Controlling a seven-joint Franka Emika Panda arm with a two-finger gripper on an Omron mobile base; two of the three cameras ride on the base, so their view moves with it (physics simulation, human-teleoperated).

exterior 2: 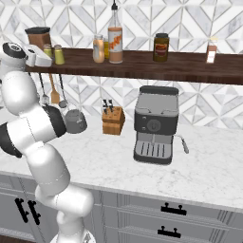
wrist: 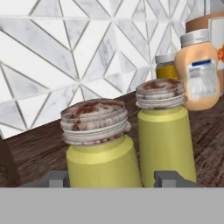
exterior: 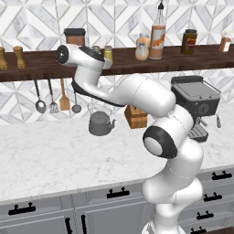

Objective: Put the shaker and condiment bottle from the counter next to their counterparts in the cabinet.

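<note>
While the gripper [wrist: 112, 178] reaches in over the front edge of the cabinet [exterior: 137, 61], its two fingers stand apart, open, one on each side of the shaker [wrist: 103, 153]. One finger tip looks very close to the shaker's side and the other has a small gap, so we do not think they are squeezing it. The shaker stands upright on the shelf wood, just beside the matching shaker [wrist: 164, 135]. We see a thin slit between the two, so they do not touch. Behind them there is bare wood back to the tiled wall. Farther along the shelf stands the squat orange bottle [wrist: 197, 74], with a small yellow jar [wrist: 165, 70] behind it. The condiment bottle [exterior: 157, 34] stands upright on the shelf too, right beside the squat orange bottle, on the side away from the shakers. There is open wood between the shakers and the squat bottle. Past the condiment bottle comes a dark jar [exterior: 188, 42], then a long bare stretch, then a small bottle [exterior: 225, 41] near that end of the shelf. On the other side of the shakers a brown canister [exterior: 75, 36] stands close to the hand, and two wooden mills [exterior: 19, 57] stand well apart from it. Under the shelf lies the counter [exterior: 55, 151], with lots of bare marble in front of the kettle [exterior: 99, 123].
</note>
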